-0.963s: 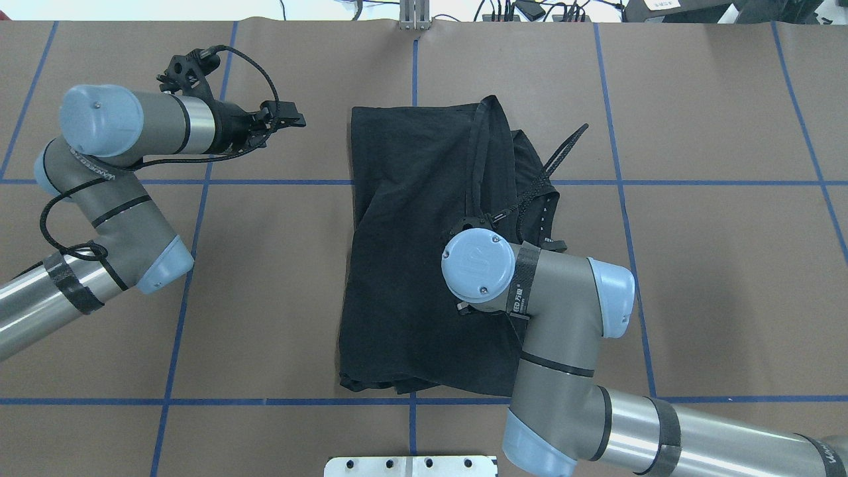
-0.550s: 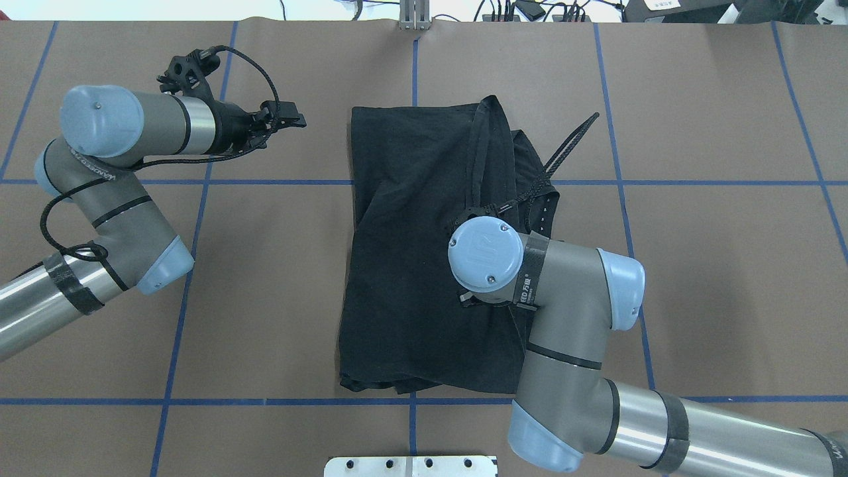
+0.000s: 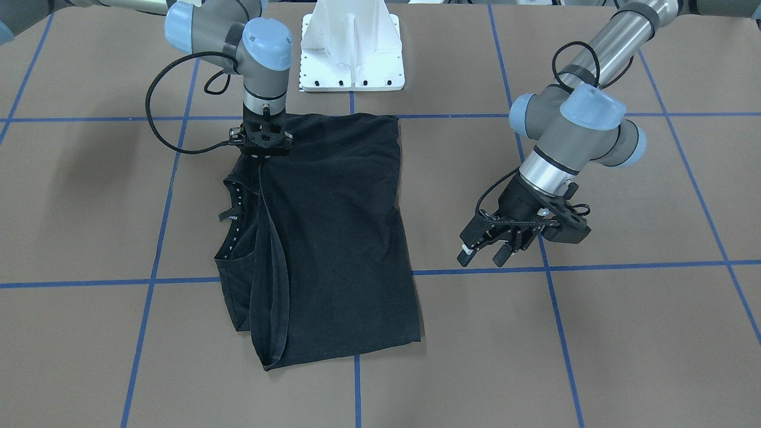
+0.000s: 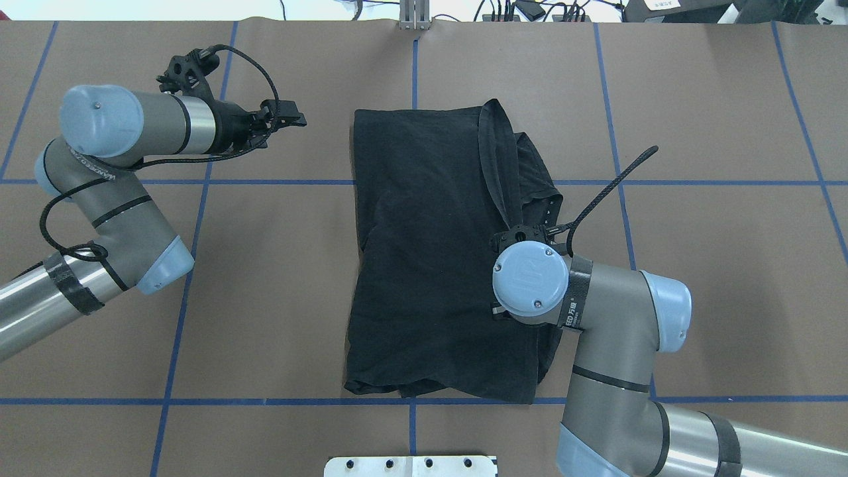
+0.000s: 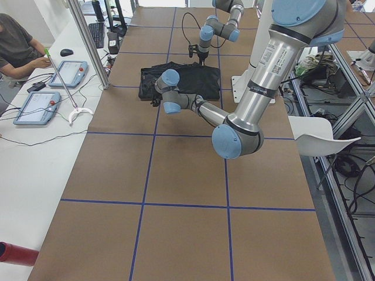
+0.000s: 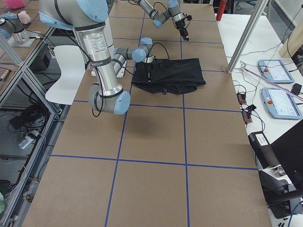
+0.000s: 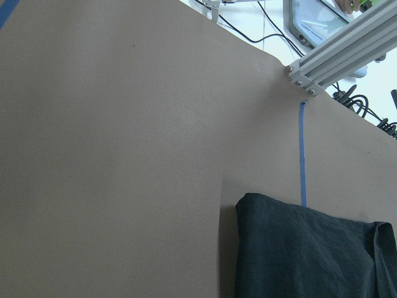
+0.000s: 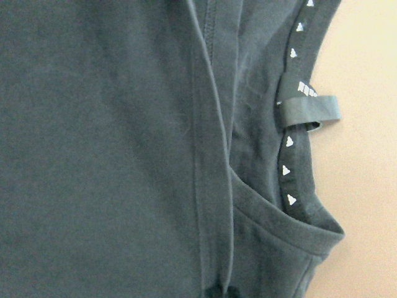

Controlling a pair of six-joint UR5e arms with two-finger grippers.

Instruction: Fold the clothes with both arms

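T-shirt [image 4: 424,252], black, folded lengthwise, lies flat midway along the table [image 4: 729,298], right arm working on it.
Right gripper [image 3: 262,153] points straight down on the shirt's right-hand side, fingertips pinched together on the neck end [image 3: 270,279]. The collar tape [image 8: 291,155] with small white marks lies just beside it. Left gripper [image 3: 484,255] hangs over bare table toward the left end, well apart from the shirt, fingers spread, holding nothing.

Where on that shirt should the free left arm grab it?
Probably the shirt's corner nearest the left fingers, coming sideways and low over the bare table. That edge lies flat, straight and uncovered; the opposite side is layered, with the right arm over it.
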